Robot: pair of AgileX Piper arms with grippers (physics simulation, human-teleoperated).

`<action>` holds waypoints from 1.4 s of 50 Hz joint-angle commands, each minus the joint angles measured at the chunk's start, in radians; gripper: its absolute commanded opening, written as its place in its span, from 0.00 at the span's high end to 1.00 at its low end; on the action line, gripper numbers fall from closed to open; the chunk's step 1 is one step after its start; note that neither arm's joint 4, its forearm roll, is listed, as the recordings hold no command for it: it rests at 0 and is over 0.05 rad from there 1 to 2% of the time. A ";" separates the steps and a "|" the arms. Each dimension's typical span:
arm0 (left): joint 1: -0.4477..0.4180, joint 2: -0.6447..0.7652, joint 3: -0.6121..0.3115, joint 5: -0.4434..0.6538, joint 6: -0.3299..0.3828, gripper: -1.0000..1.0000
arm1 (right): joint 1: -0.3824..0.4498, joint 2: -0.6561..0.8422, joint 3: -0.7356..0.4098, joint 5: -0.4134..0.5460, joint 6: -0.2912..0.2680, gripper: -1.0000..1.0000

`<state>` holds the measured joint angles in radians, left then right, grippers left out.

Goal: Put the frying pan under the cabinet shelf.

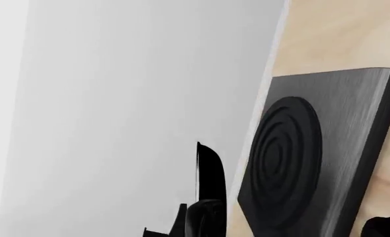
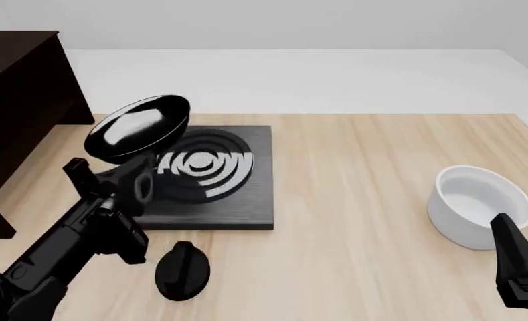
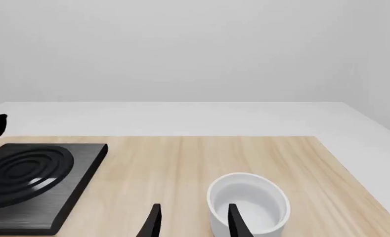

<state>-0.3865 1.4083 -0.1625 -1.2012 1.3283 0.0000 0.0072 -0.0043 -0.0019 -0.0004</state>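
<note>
No legible writing on frying pan (image 2: pixel 138 128) or cabinet shelf (image 2: pixel 18 114).

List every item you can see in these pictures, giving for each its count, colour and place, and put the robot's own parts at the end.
frying pan: one, glossy black, lifted and tilted over the stove plate's left part, held by the left arm.
cabinet shelf: one, dark brown, table's far left.
stove plate: one, black with grey rings, left of centre.
knob: one, black, in front of the stove plate.
bowl: one, white, right side.
table: one, light wood.
left gripper: black, at the pan.
right gripper: black, open, near the bowl.
</note>
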 commanded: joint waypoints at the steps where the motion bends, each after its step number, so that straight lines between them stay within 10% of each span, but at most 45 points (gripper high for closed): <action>1: 0.058 -0.035 0.022 -0.019 -0.018 1.00 | 0.000 0.000 0.000 0.000 0.000 0.00; 70: 0.215 -0.110 0.110 -0.019 -0.202 1.00 | 0.000 0.000 0.000 0.000 0.000 0.00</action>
<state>-0.1830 1.3054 -0.0357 -1.2033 1.1589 0.0000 0.0072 -0.0043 -0.0019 -0.0004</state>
